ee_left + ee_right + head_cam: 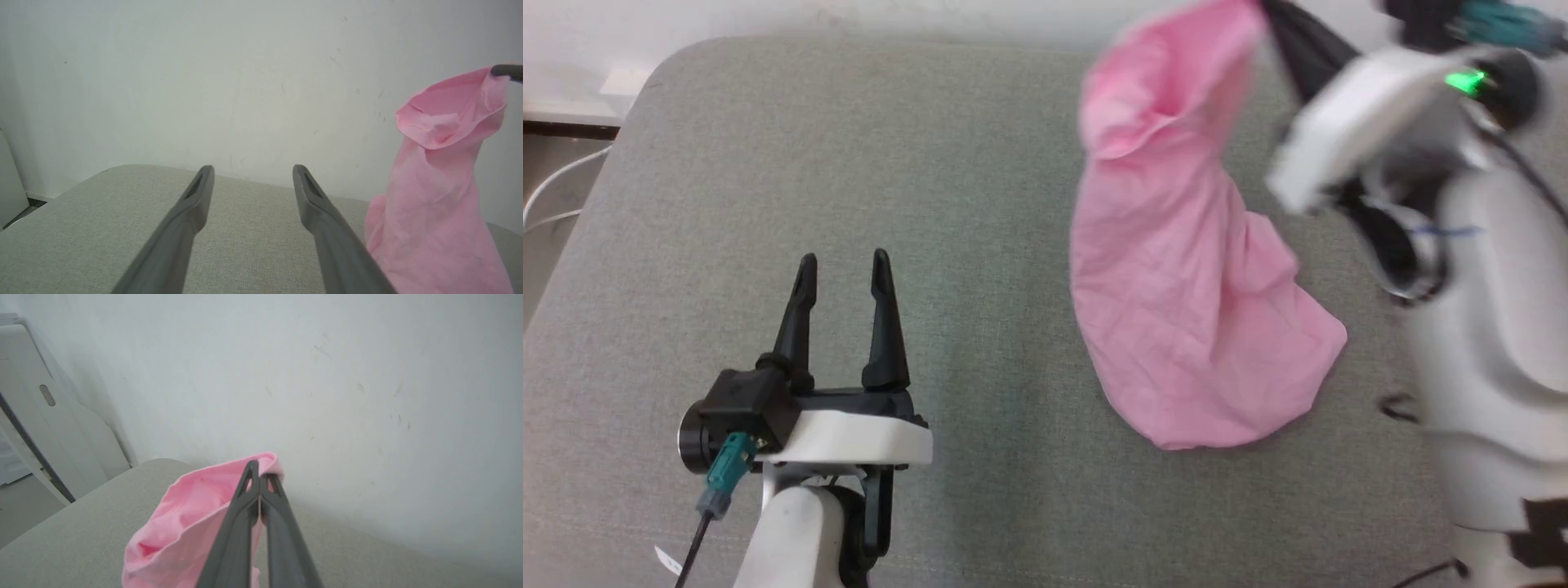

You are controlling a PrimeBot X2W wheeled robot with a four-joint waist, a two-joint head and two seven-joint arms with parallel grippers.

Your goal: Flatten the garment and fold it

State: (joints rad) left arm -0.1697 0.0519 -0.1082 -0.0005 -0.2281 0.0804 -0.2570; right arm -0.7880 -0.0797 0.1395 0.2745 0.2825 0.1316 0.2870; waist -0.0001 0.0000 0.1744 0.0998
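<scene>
The garment (pixel 1192 310) is far from flat. It hangs as a long, wrinkled pink drape on the right side of the padded surface. Its upper edge is raised toward the far right, and its lower bulk sits in a rounded heap on the fabric top, nearer the robot. An opening gapes at the raised end. Whether that is the waistband or a leg hole I cannot tell, since the head view is blurred there. I judge the task barely begun: nothing is spread and no fold is made, so both flattening and folding are left to do.

The right gripper (pixel 259 473) is clenched on the top hem, its two fingers pressed together with a pinch of pink cloth between them. The left gripper (pixel 844 260) hovers over the near left of the surface, well apart from the cloth, with its fingers spread and holding nothing. A second grasp on the hanging edge seems the likely need before the piece can be laid out smooth.

The surface (pixel 849 147) is a broad grey-green woven cushion with a rounded far-left corner. Behind it stands a plain white wall (pixel 204 81) with faint scuffs. At the far left a white panel (pixel 41 408) with a small vent stands against the wall. A thin white cable (pixel 564 170) trails on the floor beside the cushion's left edge.
</scene>
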